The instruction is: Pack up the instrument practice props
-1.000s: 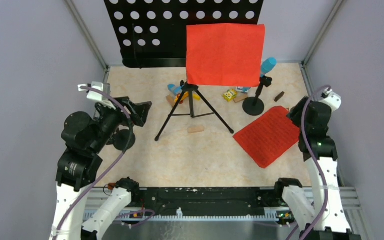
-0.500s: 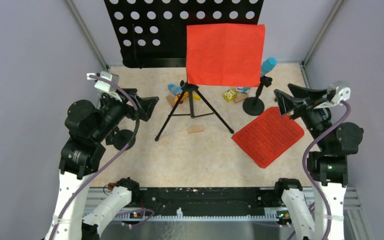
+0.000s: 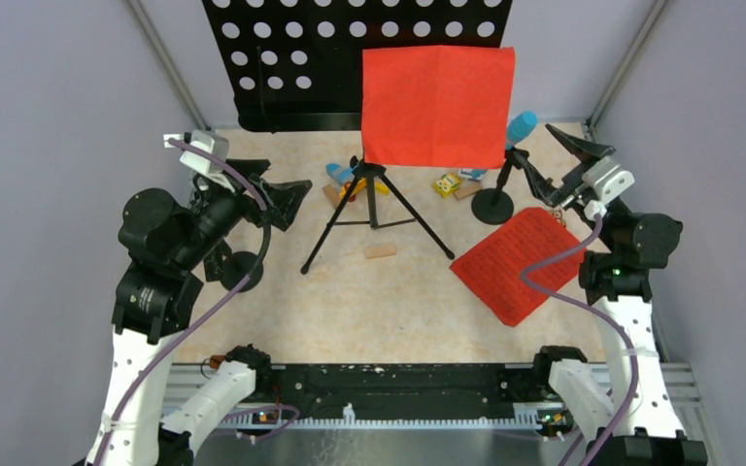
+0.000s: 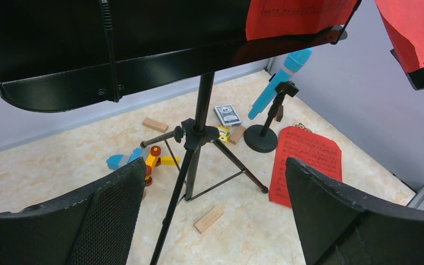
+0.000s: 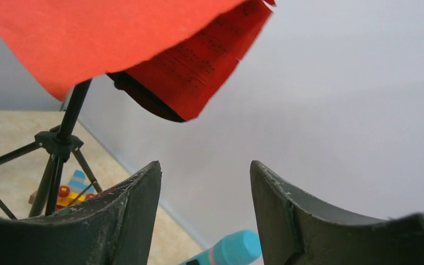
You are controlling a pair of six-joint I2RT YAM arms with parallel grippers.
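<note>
I see the left fingers (image 4: 105,215) spread wide with nothing between them, hovering over the left side of the surface (image 3: 398,301). The right fingers (image 5: 127,221) stand apart too, empty, raised near the far right corner just beside the blue microphone (image 3: 521,127), which leans in its round-based holder (image 3: 492,206). The black music desk (image 3: 291,58) stands on its tripod toward the far edge, a red page (image 3: 437,92) resting on it. A second red page (image 3: 510,262) lies flat near the right edge.
</note>
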